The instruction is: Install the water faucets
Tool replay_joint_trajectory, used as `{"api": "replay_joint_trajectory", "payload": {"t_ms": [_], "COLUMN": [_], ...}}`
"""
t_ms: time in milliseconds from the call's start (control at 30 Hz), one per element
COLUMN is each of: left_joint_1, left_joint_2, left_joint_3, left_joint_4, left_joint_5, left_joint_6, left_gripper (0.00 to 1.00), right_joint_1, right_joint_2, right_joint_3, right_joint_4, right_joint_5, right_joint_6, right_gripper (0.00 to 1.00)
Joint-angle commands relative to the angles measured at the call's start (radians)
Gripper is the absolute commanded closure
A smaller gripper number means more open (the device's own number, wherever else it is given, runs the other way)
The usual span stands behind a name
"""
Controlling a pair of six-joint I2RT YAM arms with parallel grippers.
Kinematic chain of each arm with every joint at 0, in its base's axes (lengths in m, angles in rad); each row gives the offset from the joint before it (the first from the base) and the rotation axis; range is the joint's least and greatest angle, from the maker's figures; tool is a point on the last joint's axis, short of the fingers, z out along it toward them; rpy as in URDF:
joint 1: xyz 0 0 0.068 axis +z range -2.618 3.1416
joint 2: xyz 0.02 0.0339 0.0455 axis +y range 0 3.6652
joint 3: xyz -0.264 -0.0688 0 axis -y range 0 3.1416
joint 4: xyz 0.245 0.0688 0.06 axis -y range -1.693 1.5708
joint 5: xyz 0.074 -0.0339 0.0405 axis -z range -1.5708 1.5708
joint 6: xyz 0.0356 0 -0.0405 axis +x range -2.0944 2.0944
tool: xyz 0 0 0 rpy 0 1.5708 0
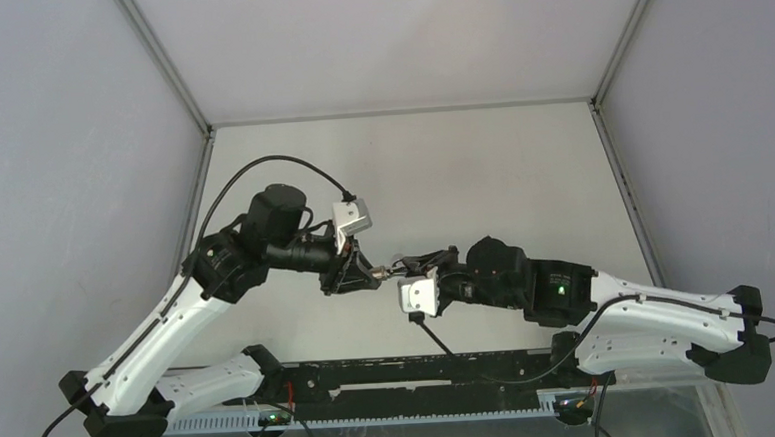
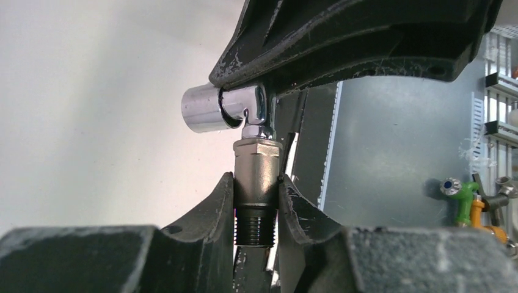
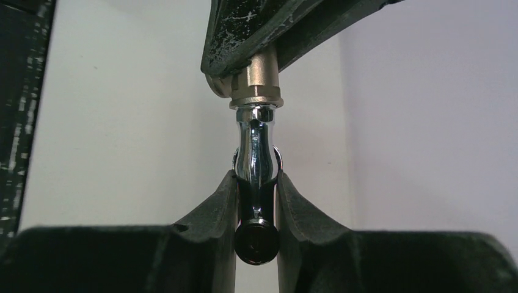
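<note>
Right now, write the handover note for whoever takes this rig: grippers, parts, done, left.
Left gripper: shut on the grey stub, gripping its body just above the dark thread.
Right gripper: shut on the chrome tap piece.
Parts: held end to end between the two grippers, over the table; the tap's neck sits in the stub's hex end.
Done: both parts gripped and mated.
Left: joint tightness cannot be told; probably finish turning, then release.

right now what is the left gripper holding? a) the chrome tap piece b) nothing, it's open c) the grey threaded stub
C: in the left wrist view the left gripper pinches the grey stub, while the right gripper pinches the chrome tap piece.
</note>
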State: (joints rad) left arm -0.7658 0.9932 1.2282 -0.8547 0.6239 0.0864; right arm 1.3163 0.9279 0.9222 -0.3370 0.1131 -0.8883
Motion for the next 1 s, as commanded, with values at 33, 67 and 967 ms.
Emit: {"api": "replay_joint_trajectory", "payload": {"t_ms": [33, 67, 967], "left_joint_1": [0.026, 0.025, 0.091], "left_joint_2": [-0.029, -0.037, -0.055], "left_joint_3": [-0.035, -0.044, -0.142], "left_joint_4": [0.163, 0.167, 0.376], "left_joint_5": [-0.138, -0.129, 0.070], "left_joint_6": [0.101, 0.113, 0.044], "left_gripper": [1.00, 1.00, 1.00], "right_joint_1": [-0.103, -0.141, -0.756], "right_joint_2": [0.024, 0.035, 0.105], "right_joint_3": [0.129, 0.151, 0.216], "right_joint_4": [-0.107, -0.124, 0.042], "right_joint_5": [-0.540, -0.616, -1.255], "right_joint_6": [0.267, 0.318, 1.382], "right_gripper": [1.00, 1.00, 0.06]}}
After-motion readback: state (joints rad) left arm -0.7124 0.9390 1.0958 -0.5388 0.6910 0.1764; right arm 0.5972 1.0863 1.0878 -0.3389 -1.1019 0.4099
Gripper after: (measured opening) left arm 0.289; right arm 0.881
